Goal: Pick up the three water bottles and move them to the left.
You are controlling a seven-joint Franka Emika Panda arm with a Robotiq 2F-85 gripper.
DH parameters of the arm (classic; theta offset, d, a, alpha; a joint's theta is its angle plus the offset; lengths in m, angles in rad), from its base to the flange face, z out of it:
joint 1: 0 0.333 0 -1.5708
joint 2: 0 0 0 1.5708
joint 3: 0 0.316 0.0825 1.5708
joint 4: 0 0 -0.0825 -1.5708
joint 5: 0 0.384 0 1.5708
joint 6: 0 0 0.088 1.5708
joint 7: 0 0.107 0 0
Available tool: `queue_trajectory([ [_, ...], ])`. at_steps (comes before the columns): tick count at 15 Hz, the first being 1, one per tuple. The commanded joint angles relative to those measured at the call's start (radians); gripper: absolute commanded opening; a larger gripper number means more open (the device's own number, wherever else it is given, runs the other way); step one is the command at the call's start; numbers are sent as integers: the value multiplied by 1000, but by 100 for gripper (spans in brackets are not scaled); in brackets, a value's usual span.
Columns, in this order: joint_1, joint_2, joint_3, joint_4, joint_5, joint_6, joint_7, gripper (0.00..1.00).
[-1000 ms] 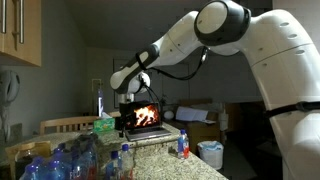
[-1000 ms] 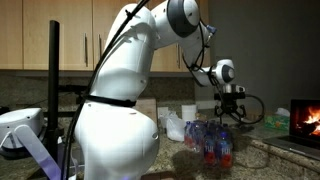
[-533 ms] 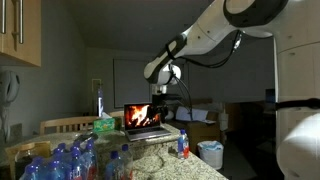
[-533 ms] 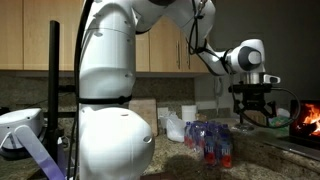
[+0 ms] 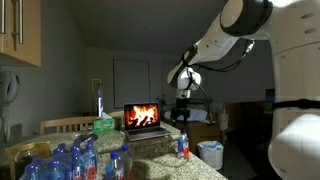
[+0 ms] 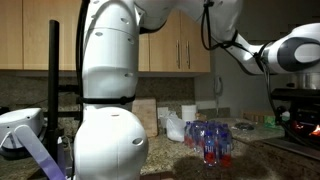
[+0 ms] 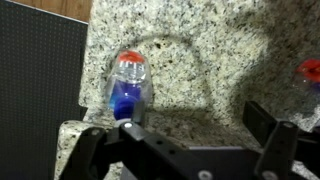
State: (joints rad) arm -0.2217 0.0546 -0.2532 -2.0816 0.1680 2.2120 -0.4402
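One water bottle (image 7: 130, 85) stands upright on the speckled tabletop (image 7: 215, 35). The wrist view sees it from above, showing red at its base. It is close to the tabletop's edge, beyond which the picture goes dark. A second red-based bottle (image 7: 312, 70) is cut off at the side of that view, well apart from the first. The third cannot be placed from these pictures.

In an exterior view, a lone red-banded bottle (image 5: 182, 145) stands near the counter's end, with the arm's wrist above it. A laptop (image 5: 143, 117) showing a fire picture sits behind it. The crowd of blue-labelled bottles (image 5: 60, 160) is off to one side.

The end effector (image 7: 175, 132) hangs above the bottle with its fingers spread wide and nothing held. The bottle is not between them; it lies ahead, nearer one finger (image 7: 88, 148).

The main risk is probably that off-centre position. A straight descent could land that finger on the cap and tip the light bottle. So near the edge, a tipped bottle could roll off. A hard squeeze could also make the thin plastic buckle or slip out.
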Motion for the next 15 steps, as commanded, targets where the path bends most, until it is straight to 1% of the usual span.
queue_trajectory([
  [1, -56, 138, 0, 131, 90, -16, -136, 100],
  [4, -87, 200, 25, 213, 86, -43, -157, 100],
  [6, -94, 229, 39, 257, 64, -79, -123, 100],
  [10, -100, 248, 44, 284, 44, -102, -71, 100],
  [13, -118, 254, 44, 290, 60, -129, -72, 100],
  [15, -126, 259, 46, 286, 66, -123, -78, 100],
])
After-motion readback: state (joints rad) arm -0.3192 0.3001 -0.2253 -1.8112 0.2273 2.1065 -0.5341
